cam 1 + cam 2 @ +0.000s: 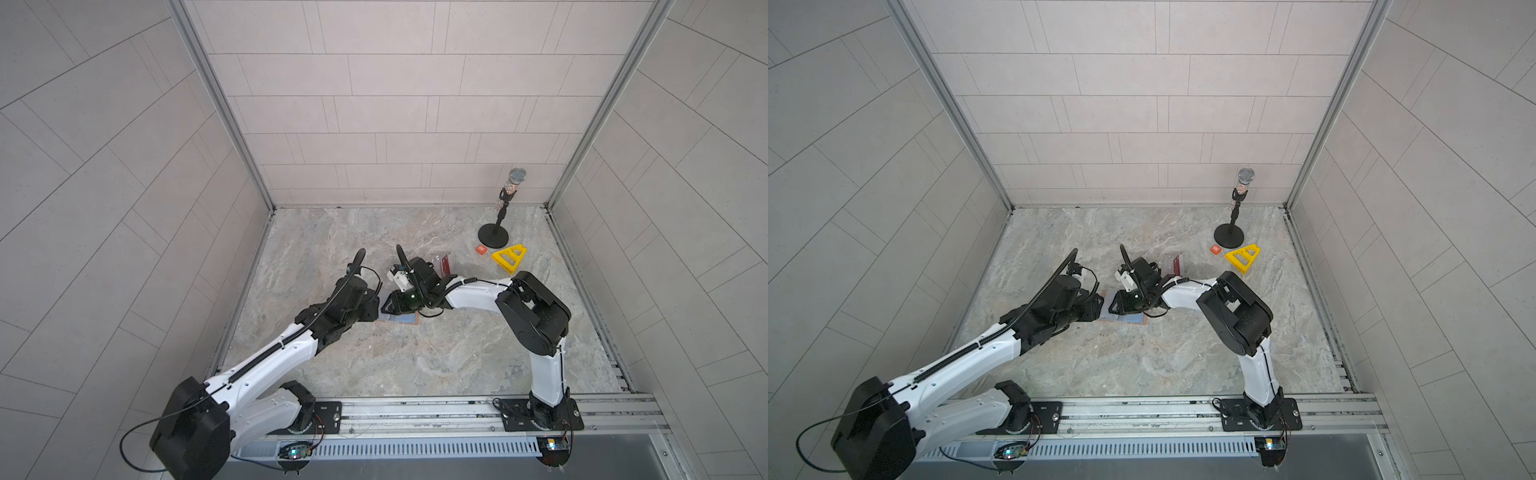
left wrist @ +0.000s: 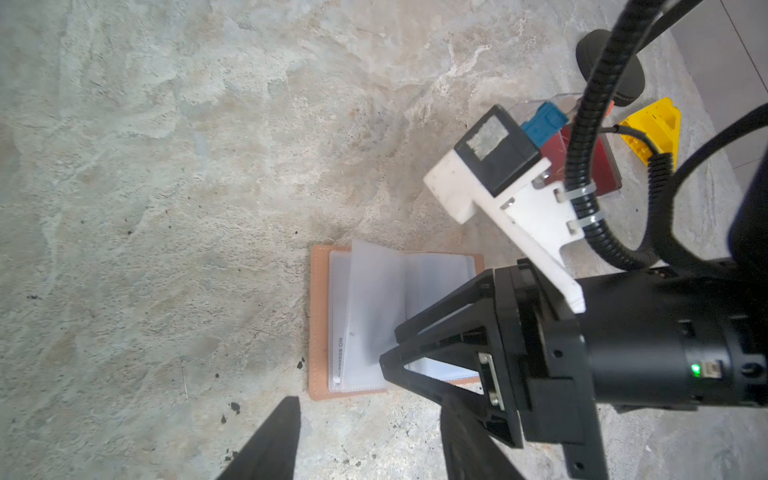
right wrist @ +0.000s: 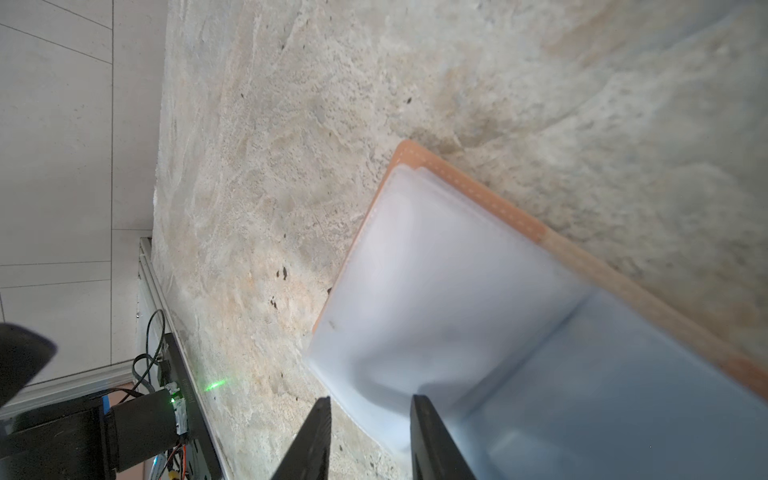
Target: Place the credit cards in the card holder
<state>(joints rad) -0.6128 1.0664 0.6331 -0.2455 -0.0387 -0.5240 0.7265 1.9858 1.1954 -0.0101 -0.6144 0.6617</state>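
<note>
Card holder (image 2: pixel 318 316) lies open, flat on table (image 1: pixel 457 353), between your two grippers. Right gripper (image 3: pixel 372 399): jaws apart, straddling edge of half-raised clear sleeve (image 2: pixel 374 299). Left gripper (image 2: pixel 370 405): jaws wide, empty, just beside holder. Dark red card (image 2: pixel 598 166) close by, just behind right wrist.

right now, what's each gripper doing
left gripper: open, holding nothing
right gripper: open, holding nothing, over the holder
</note>
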